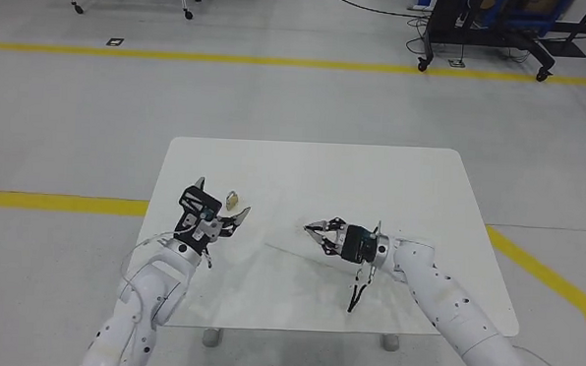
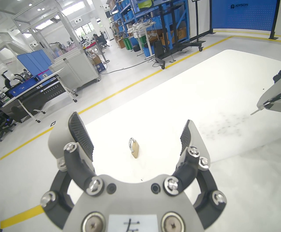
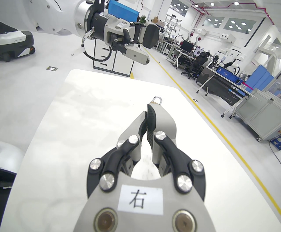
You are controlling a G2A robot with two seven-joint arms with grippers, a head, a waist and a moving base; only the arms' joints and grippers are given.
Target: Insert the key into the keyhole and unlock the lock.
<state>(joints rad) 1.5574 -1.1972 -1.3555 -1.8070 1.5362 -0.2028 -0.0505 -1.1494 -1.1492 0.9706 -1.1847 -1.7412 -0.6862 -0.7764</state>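
Currently the left gripper hangs spread wide above the padlock, which rests loose on the table, well apart from the right gripper, clamped on the thin key. Unheld, the padlock would likely skid under the key's push, and the key may twist in that slim pinch

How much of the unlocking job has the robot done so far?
Done: the right end effector is shut on what looks like the key, its thin tip poking out. In hand: the left end effector is open near the padlock, which sits untouched on the table. Left: gripping the padlock, putting the key in, and turning it.
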